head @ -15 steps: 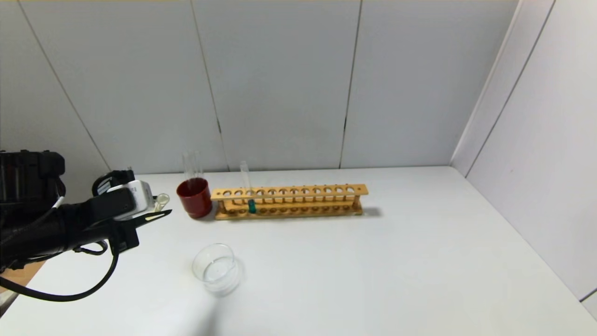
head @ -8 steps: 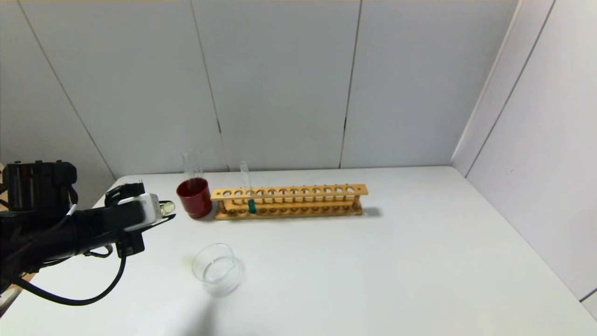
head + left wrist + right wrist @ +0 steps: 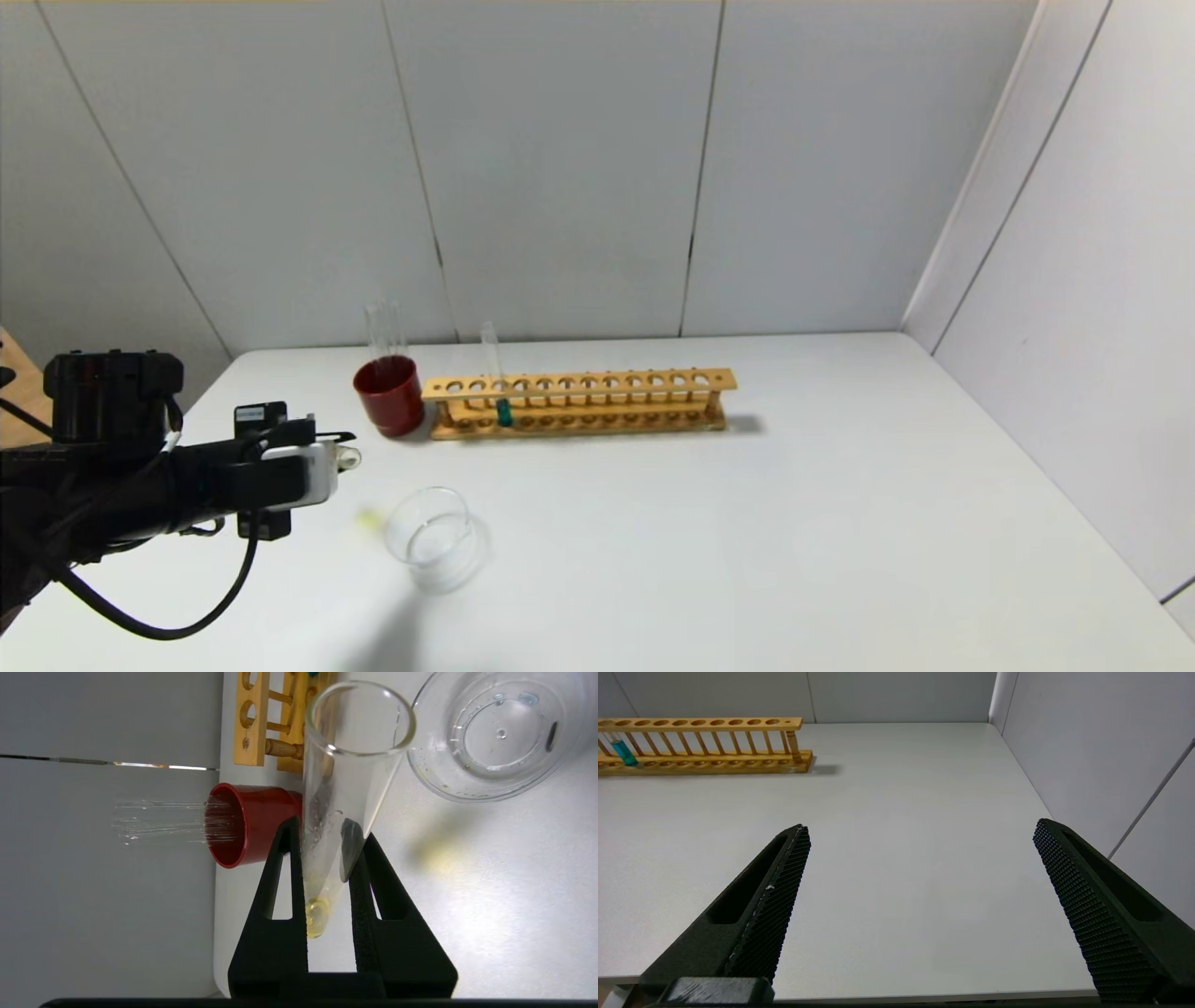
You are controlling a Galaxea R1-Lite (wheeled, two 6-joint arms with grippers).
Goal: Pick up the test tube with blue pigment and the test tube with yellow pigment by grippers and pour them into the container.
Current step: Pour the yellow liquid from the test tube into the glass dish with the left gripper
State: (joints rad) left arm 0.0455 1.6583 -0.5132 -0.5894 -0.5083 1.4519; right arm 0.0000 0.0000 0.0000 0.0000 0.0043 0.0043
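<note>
1. The table [image 3: 709, 541] could have been splashed, since the glass dish [image 3: 434, 539] stood just beside the tube mouth, not under it.
2. The left gripper [image 3: 327, 833] was closed on the yellow-pigment test tube [image 3: 345, 793]; slip on smooth glass was judged possible while tilted.
3. The right gripper [image 3: 920, 877] was held wide open, empty, well apart.
4. The blue-pigment test tube [image 3: 496, 387] remained in the wooden rack [image 3: 579, 401].

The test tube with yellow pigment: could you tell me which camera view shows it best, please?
The left wrist view: the test tube with yellow pigment fills the frame, clamped in the left gripper, a little yellow liquid at its bottom. The head view shows only its mouth past the gripper. The right wrist view misses it.
</note>
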